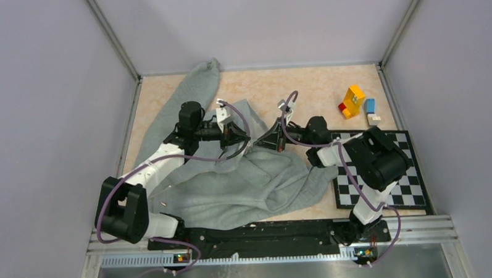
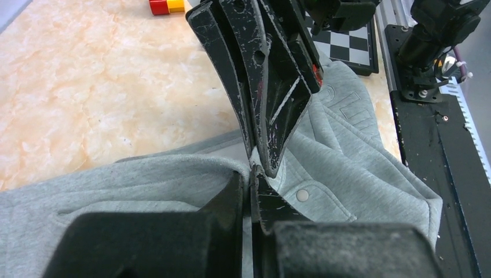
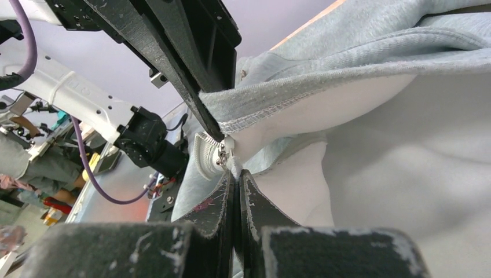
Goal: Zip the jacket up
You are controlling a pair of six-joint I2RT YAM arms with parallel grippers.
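So, left tool [image 2: 252,175] and right tool [image 3: 234,172] both clamped the rumpled light grey fleece jacket [image 1: 245,185] at its edge.

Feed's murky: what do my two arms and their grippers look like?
The left arm and right arm share white links, bulky black joints and a looping purple cable each. The left gripper and right gripper are black, with two flat tapered fingers scuffed with pale scratches.
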